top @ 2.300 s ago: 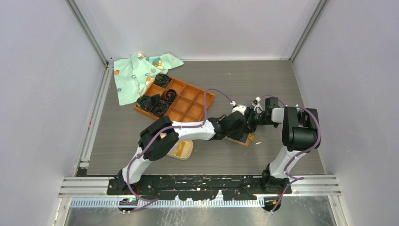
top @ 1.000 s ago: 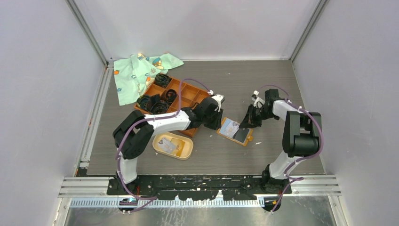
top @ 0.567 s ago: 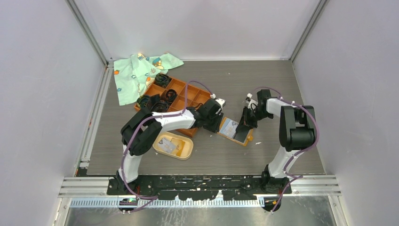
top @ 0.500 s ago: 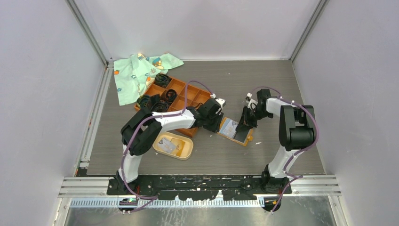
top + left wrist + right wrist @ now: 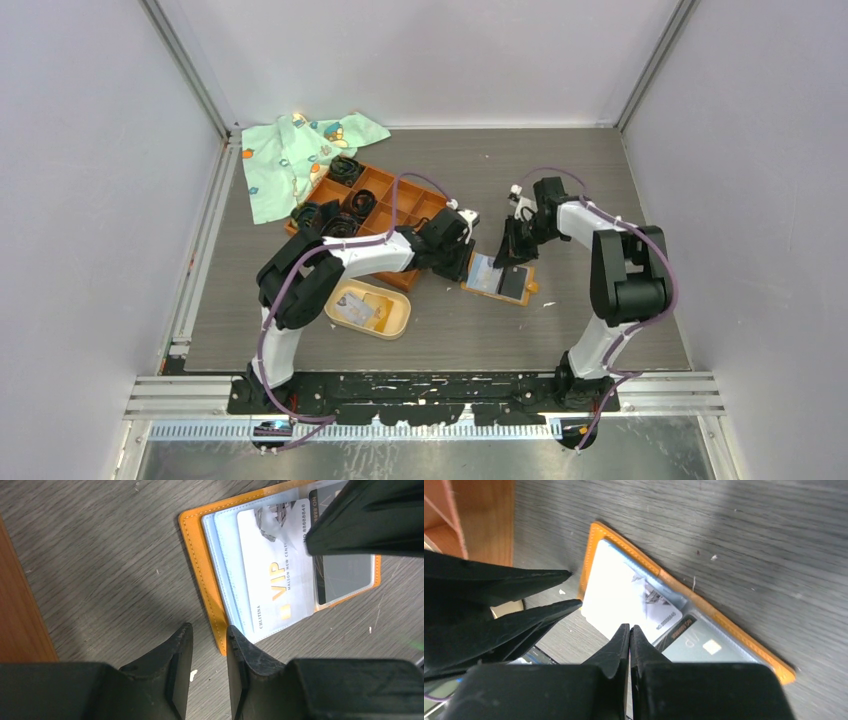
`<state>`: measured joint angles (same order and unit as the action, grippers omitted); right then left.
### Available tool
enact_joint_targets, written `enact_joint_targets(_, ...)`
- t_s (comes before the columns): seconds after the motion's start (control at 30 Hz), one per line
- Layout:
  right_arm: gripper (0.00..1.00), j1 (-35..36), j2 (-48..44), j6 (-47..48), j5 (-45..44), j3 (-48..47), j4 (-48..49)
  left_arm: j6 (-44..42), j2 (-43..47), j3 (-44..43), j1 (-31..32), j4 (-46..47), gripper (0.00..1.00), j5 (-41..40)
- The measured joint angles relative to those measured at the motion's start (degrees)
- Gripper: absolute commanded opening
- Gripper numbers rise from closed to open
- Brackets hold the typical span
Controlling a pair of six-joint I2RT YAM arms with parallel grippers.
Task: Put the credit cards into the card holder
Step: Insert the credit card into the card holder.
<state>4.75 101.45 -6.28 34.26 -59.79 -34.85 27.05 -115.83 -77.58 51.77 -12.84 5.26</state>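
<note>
An orange wallet (image 5: 497, 278) lies open on the table with two credit cards in its blue-grey sleeves: a white VIP card (image 5: 272, 570) and a dark card (image 5: 345, 575). My left gripper (image 5: 209, 635) stands open by a narrow gap just off the wallet's near corner, with nothing between its fingers. My right gripper (image 5: 630, 630) is shut, its tips pointing down onto the white card (image 5: 624, 590) beside the dark card (image 5: 704, 645). The beige oval card holder (image 5: 405, 312) sits to the left of the wallet with two cards (image 5: 355, 308) lying in it.
The large orange grid tray (image 5: 400, 215) with black coiled bands (image 5: 335, 220) stands right behind my left gripper (image 5: 466, 262). A green patterned cloth (image 5: 300, 160) lies at the back left. My right gripper (image 5: 508, 258) and the left one are very close over the wallet.
My right gripper has closed and turned at the wallet, which has turned and shifted a little. My left gripper has edged toward the wallet's left corner.
</note>
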Motion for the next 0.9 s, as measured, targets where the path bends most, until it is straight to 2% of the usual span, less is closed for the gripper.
enact_joint_targets(0.23,0.06,0.0,-8.5,4.2,-6.5,0.2,-0.8,1.6,0.0,1.0,0.2,2.1,0.31,1.7)
enact_joint_targets(0.57,0.06,2.8,-3.5,9.5,-16.2,0.1,-6.0,4.3,1.2,4.0,2.5,5.5,0.31,3.0)
enact_joint_targets(0.9,0.06,6.0,-0.7,10.6,-18.2,-2.7,-7.1,5.7,1.6,4.9,3.4,6.5,0.31,3.4)
